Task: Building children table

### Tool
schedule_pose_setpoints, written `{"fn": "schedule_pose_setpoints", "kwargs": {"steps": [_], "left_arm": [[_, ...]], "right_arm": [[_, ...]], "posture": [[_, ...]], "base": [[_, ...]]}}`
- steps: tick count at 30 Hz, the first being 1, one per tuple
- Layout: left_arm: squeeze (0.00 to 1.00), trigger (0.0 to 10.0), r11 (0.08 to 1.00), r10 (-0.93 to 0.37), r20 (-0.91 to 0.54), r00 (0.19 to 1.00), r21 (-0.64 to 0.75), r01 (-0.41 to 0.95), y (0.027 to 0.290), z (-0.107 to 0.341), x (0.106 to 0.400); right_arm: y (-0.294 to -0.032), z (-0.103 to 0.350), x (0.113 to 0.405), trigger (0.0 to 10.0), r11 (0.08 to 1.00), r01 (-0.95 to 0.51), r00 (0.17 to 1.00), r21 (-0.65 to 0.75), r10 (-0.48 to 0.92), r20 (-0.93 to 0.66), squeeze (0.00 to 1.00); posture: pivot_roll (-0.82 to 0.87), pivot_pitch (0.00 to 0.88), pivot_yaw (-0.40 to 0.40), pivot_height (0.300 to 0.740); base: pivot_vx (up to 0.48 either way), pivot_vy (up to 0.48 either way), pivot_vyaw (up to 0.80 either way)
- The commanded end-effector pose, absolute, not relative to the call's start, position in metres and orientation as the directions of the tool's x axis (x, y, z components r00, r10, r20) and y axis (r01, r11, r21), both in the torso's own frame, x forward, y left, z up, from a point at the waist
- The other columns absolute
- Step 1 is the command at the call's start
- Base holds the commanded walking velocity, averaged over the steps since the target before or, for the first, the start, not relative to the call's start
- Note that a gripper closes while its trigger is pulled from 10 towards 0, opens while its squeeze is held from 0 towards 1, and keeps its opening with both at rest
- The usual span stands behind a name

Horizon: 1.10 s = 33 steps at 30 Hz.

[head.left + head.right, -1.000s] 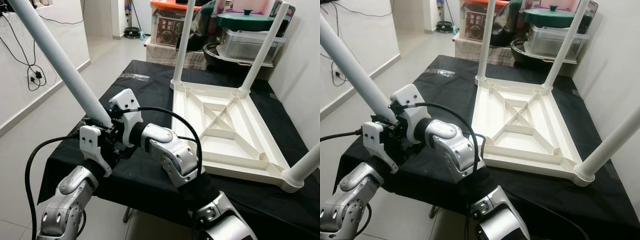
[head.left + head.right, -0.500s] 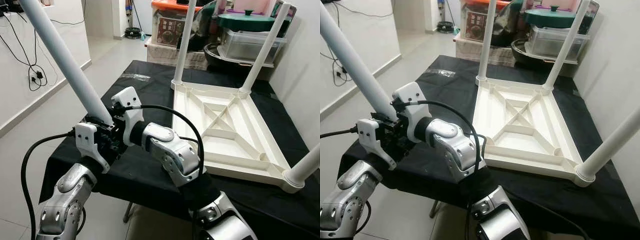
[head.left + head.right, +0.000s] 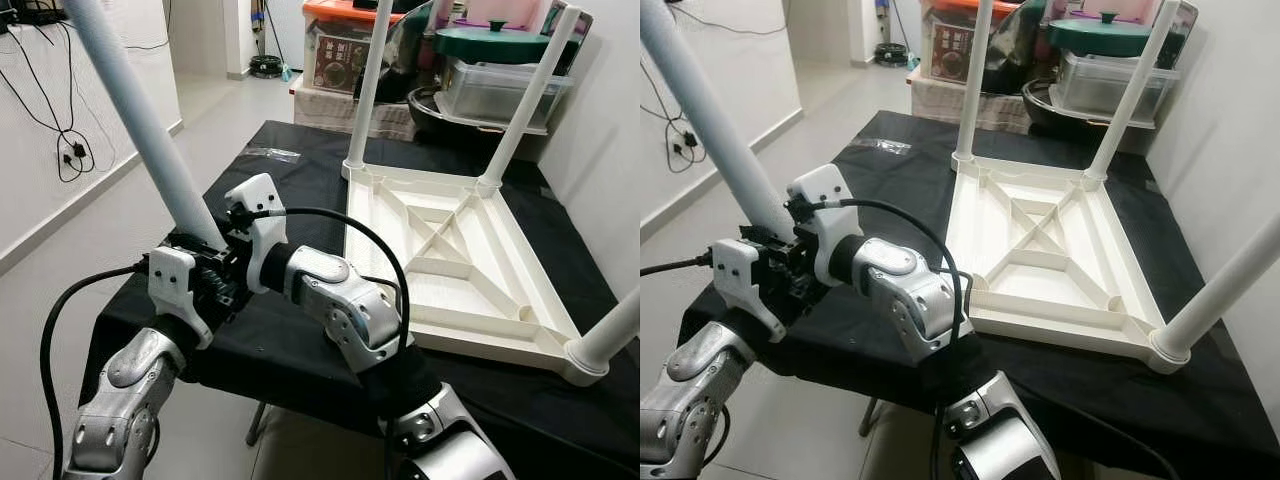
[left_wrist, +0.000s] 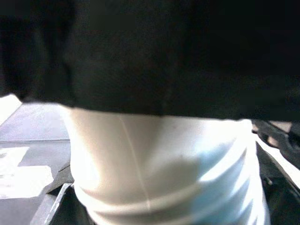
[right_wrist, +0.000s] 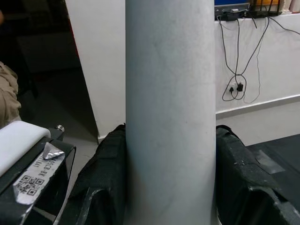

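Note:
A loose white table leg [image 3: 140, 110] slants up and to the left from the front left corner of the black-clothed table [image 3: 290, 190]. My right gripper [image 3: 224, 238] is shut on its lower part; in the right wrist view the leg [image 5: 171, 108] sits between two black fingers [image 5: 101, 183]. My left gripper [image 3: 200, 278] is shut on the leg's bottom end [image 4: 159, 164]. The white tabletop [image 3: 450, 260] lies upside down on the cloth. Three legs stand in its corners: back left [image 3: 368, 80], back right [image 3: 527, 90], front right [image 3: 610, 335].
Storage boxes [image 3: 345, 45] and a pot with a green lid [image 3: 495, 40] are stacked behind the table. A clear plastic bag [image 3: 270, 153] lies on the cloth at the back left. Cables [image 3: 60, 130] hang on the left wall. Another wall runs close along the right.
The loose leg now stands steeper, its upper end swung to the right. Both grippers are still on its lower end.

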<state>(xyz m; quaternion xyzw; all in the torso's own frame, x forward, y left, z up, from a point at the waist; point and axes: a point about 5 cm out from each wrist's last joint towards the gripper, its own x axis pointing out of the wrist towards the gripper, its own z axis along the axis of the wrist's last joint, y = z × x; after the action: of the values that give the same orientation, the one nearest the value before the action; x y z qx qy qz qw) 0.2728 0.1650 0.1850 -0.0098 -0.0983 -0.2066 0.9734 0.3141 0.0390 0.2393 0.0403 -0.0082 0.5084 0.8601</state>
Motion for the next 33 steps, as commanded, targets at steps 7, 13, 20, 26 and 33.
{"fn": "schedule_pose_setpoints", "kwargs": {"steps": [7,13,20,26,33], "left_arm": [[0.0,10.0,0.891,-0.451,0.175,0.875,0.139,0.432,0.17,0.187,0.263],[0.0,10.0,0.853,-0.506,0.106,0.856,0.206,0.479,0.174,0.18,0.252],[0.0,10.0,0.803,-0.566,0.028,0.824,0.247,0.543,0.173,0.169,0.242],[0.0,10.0,0.76,-0.606,-0.024,0.795,0.279,0.587,0.173,0.164,0.237],[0.0,10.0,0.693,-0.65,-0.095,0.754,0.333,0.639,0.177,0.16,0.229]], "right_arm": [[0.043,0.227,0.312,10.0,0.455,-0.873,0.469,0.174,0.882,0.043,0.27],[0.03,0.248,0.322,10.0,0.417,-0.878,0.45,0.237,0.887,0.107,0.0],[0.026,0.275,0.324,10.0,0.306,-0.892,0.38,0.334,0.906,0.185,0.0],[0.029,0.283,0.321,10.0,0.23,-0.905,0.31,0.358,0.933,0.184,0.0],[0.035,0.27,0.309,10.0,0.135,-0.905,0.189,0.404,0.977,0.095,0.0]], "posture": [[0.09,0.0,-0.087,0.74],[0.1,0.0,-0.087,0.74],[0.1,0.0,-0.087,0.74],[0.1,0.0,-0.085,0.74],[0.11,0.0,-0.086,0.74]], "base": [[0.0,0.0,0.0],[0.0,0.0,0.0],[0.0,0.0,0.0],[0.0,0.0,0.0],[0.0,0.0,0.0]]}}
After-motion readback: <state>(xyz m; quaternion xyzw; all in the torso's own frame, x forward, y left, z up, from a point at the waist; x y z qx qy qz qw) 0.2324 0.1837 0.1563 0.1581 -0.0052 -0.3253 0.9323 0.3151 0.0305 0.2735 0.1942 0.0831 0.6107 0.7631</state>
